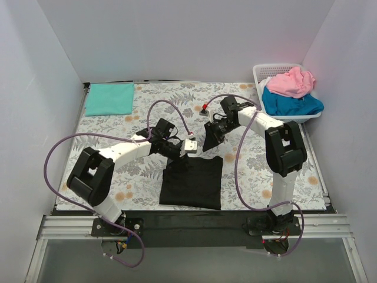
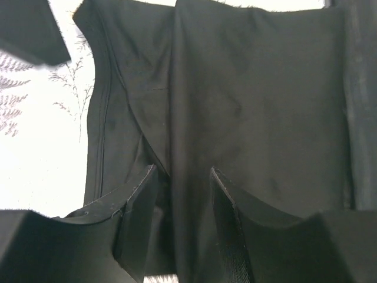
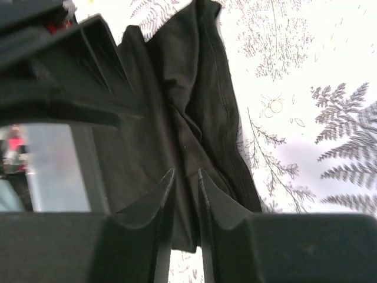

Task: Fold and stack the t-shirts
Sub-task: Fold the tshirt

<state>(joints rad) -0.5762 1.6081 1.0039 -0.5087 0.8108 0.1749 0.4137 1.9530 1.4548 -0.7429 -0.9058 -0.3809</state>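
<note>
The black t-shirt (image 1: 193,183) lies partly folded on the patterned cloth near the front middle. My left gripper (image 1: 179,154) is at its far left corner, part open over a fold of the black cloth (image 2: 194,118) that runs between its fingers (image 2: 141,194). My right gripper (image 1: 213,133) is over the far right corner, still closing and empty, with the shirt lying below it. A folded mint-green t-shirt (image 1: 109,98) lies at the far left. The pink t-shirt (image 1: 291,81) and the bright blue t-shirt (image 1: 291,105) sit in the basket.
The white lattice basket (image 1: 259,73) stands at the far right corner. White walls close in the left, back and right sides. The flower-and-fern table cloth (image 1: 135,177) covers the table. Purple cables loop beside both arms.
</note>
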